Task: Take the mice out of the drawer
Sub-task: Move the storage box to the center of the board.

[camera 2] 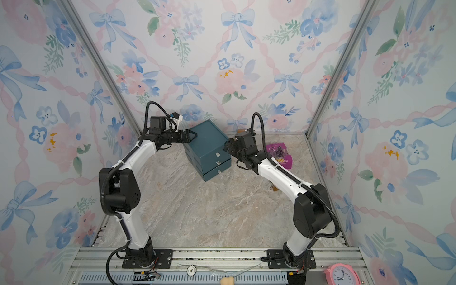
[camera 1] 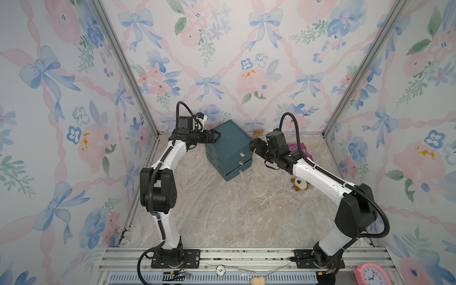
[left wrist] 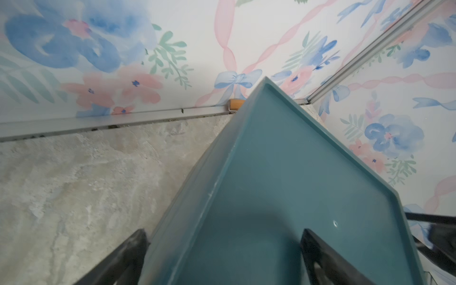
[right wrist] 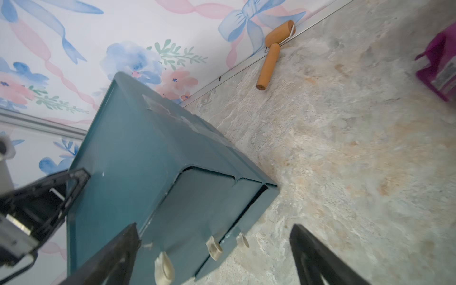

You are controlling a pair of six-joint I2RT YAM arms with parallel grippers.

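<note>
I am looking down on a marble-patterned table (camera 1: 222, 217) walled in with floral paper. A teal drawer cabinet (camera 1: 229, 140) stands toward the back, turned at an angle. Its three drawers are stacked, and each has a pale tab pull (camera 1: 241, 154). In both top views the drawers look pushed in. The right wrist view shows a thin dark gap beside the lowest one. The mice are hidden from every view, so I cannot say which drawer holds them. My left gripper (camera 1: 217, 136) is at the cabinet's top back corner with its jaws spread wide. In the left wrist view one finger (left wrist: 123, 256) hangs outside the cabinet's side and the other sits over the flat top. I cannot tell whether either touches it. My right gripper (camera 1: 253, 145) hangs just beside the cabinet's front upper corner, also spread wide and holding nothing, with the pulls between its fingers in the right wrist view. A wooden roller (right wrist: 271, 54) lies against the back wall. A purple box (camera 2: 281, 153) sits behind the right arm, and a brown-and-white plush keychain (camera 1: 299, 183) lies partly under it. A pink clock (camera 1: 370, 275) rests on the front rail.
</note>
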